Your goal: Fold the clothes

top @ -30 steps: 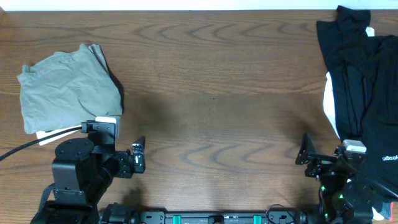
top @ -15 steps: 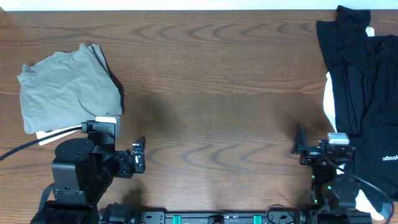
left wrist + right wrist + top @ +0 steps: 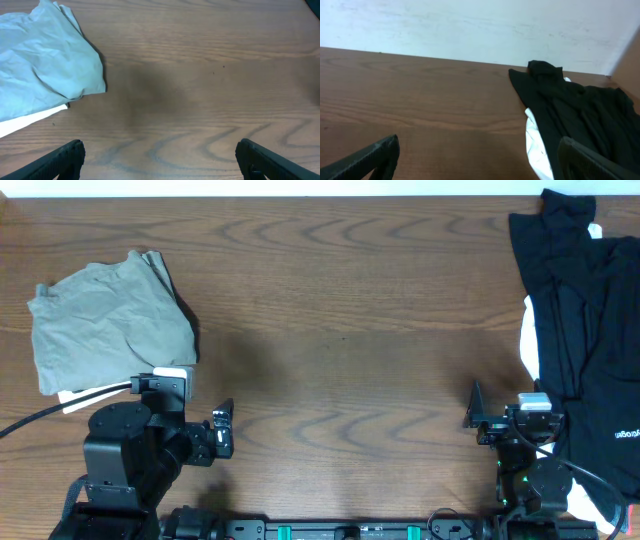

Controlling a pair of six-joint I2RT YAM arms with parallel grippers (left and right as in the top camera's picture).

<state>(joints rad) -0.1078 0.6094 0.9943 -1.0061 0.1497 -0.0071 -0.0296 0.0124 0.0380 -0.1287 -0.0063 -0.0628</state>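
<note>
Shorts (image 3: 110, 320) noted bunched at upper left of desk (image 3: 340, 330), up-left of the nearer left gripper (image 3: 224, 427). Left and right gripper (image 3: 476, 412) seen spread, empty.

Black garments (image 3: 580, 115) overlapping a white cloth (image 3: 536, 142)

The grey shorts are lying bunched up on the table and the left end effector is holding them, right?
No. The grey shorts do lie bunched up on the table, but the left end effector holds nothing: the left wrist view shows it open, clear of them.
</note>
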